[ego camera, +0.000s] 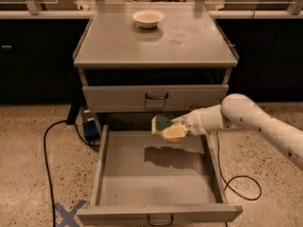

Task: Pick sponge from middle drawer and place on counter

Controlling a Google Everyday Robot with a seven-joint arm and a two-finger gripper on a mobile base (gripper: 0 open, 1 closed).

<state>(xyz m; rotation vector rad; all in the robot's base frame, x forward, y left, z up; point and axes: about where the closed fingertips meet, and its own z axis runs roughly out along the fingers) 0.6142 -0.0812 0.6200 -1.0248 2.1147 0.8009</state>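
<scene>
The sponge (164, 125), dark green over yellow, is held in my gripper (176, 128) in the air above the back part of the open middle drawer (156, 174). My white arm reaches in from the right. The sponge casts a shadow on the drawer floor below it. The drawer is pulled far out, with its dark wire handle at the bottom edge of the view. The grey counter (123, 41) on top of the cabinet lies above and behind the gripper.
A cream round bowl (148, 18) stands at the back of the counter. A shut drawer front with a dark handle (156, 97) sits just behind the sponge. A black cable (47, 155) and a blue floor mark (68, 214) lie left of the cabinet.
</scene>
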